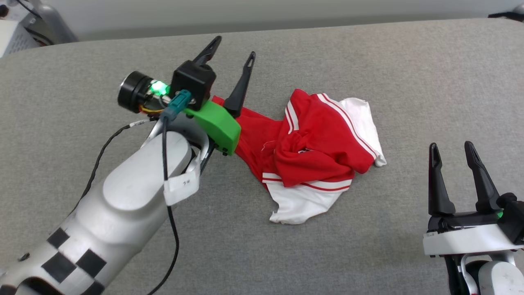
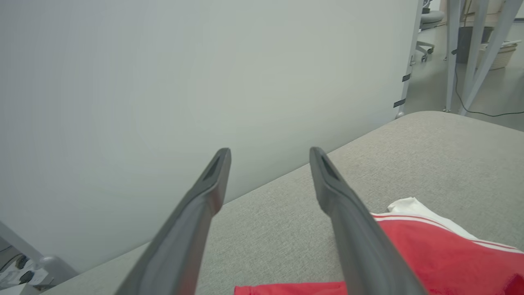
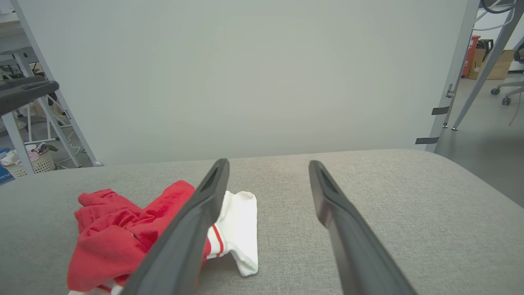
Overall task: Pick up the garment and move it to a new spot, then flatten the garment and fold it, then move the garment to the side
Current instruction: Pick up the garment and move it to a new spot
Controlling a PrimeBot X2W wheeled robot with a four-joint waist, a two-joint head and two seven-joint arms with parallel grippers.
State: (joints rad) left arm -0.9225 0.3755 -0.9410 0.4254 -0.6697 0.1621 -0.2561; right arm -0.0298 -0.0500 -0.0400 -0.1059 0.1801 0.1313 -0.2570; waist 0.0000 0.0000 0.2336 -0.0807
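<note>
The garment [image 1: 315, 143], a red jersey with white sleeves and striped trim, lies crumpled in a heap on the grey padded surface [image 1: 368, 61]. My left gripper [image 1: 232, 48] hangs open just above and to the left of the heap, nothing between its fingers. From the left wrist camera the garment [image 2: 442, 254] lies low at the right, beside my open left gripper [image 2: 269, 155]. My right gripper [image 1: 450, 148] stands open at the lower right, apart from the cloth. Seen from the right wrist, the garment [image 3: 118, 233] lies to the left of the open right gripper [image 3: 268, 166].
A pale wall panel [image 3: 245, 73] rises behind the surface's far edge. Metal frame legs [image 3: 454, 78] and a laundry basket [image 3: 35, 162] stand on the floor beyond. The grey surface stretches wide on every side of the heap.
</note>
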